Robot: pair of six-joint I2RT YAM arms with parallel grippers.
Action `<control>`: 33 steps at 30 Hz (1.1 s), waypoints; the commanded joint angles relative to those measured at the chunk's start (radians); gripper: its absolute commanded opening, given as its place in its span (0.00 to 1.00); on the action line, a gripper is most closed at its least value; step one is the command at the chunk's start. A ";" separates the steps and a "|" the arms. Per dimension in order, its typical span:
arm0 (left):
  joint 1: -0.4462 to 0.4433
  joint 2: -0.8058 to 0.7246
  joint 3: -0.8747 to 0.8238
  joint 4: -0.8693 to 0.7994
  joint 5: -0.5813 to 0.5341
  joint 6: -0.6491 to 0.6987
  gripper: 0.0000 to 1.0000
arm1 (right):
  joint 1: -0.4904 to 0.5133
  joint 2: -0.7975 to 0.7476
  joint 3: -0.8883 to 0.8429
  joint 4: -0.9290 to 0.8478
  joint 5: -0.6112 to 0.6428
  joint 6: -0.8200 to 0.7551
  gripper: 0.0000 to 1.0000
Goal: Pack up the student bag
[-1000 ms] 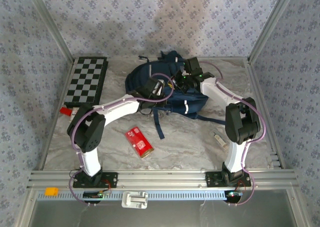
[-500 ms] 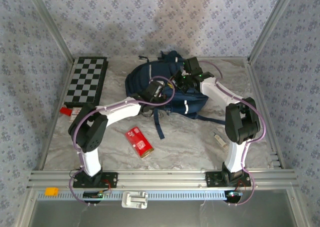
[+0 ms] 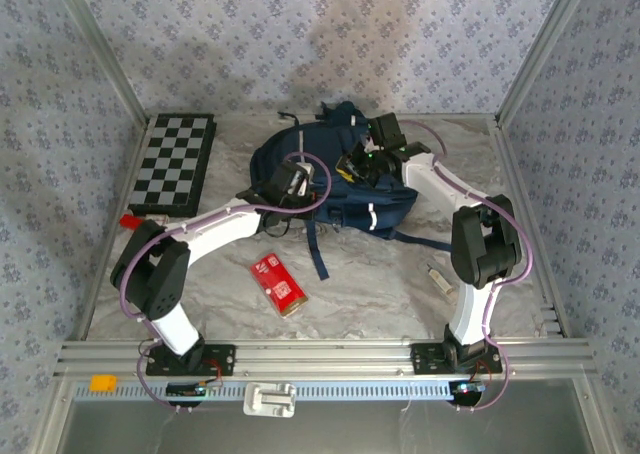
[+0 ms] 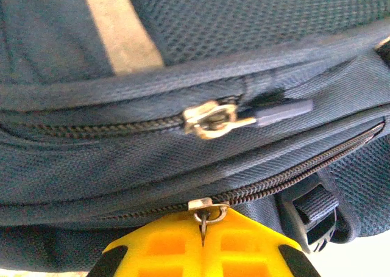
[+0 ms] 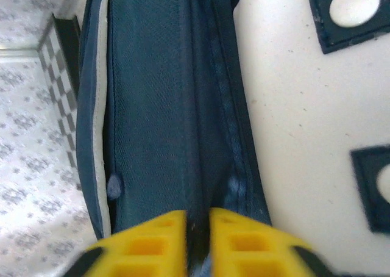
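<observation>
I have the student bag (image 3: 350,196) lying on the marbled counter (image 3: 380,294) at upper centre of the overhead view, with its dark straps trailing toward the bottom of the frame. The left hand (image 3: 285,184) sits against the bag's left part. On its wrist camera the left hand (image 4: 204,231) has its yellow fingers (image 4: 164,246) closed together on the lower zipper pull (image 4: 206,208). Above that runs a second zip, whose metal slider (image 4: 210,118) has a grey tab (image 4: 283,112) pointing right. A dark buckle (image 4: 317,219) sits at lower right of that frame.

The right hand (image 3: 362,164) is on the bag's upper right part. On its own camera the right hand (image 5: 197,228) is narrow, with a ridge of navy fabric running into the gap; I cannot tell whether it is pinching it.

Off the bag, a chessboard (image 3: 177,162) lies at upper left, and a red packet (image 3: 277,284) lies below the bag.
</observation>
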 commanded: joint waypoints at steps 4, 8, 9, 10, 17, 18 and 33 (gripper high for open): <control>0.004 -0.003 0.033 0.000 0.033 -0.016 0.00 | -0.008 -0.175 -0.106 -0.080 0.020 -0.072 0.43; 0.003 0.004 0.046 -0.010 0.023 -0.019 0.00 | 0.035 -0.255 -0.260 -0.014 0.030 -0.017 0.45; 0.000 0.005 0.044 -0.006 0.023 -0.023 0.00 | 0.048 -0.263 -0.298 0.026 0.038 0.000 0.42; -0.003 0.007 0.045 -0.003 0.023 -0.025 0.00 | 0.049 -0.261 -0.357 0.056 0.034 0.018 0.39; -0.044 0.030 0.069 -0.072 -0.035 -0.026 0.00 | -0.027 -0.159 -0.417 0.174 0.023 -0.075 0.19; -0.054 0.033 0.075 -0.085 -0.040 -0.029 0.00 | -0.042 -0.141 -0.395 0.166 0.022 -0.114 0.17; -0.181 0.195 0.306 -0.200 -0.017 -0.184 0.00 | -0.184 -0.073 -0.181 -0.035 -0.052 -0.269 0.33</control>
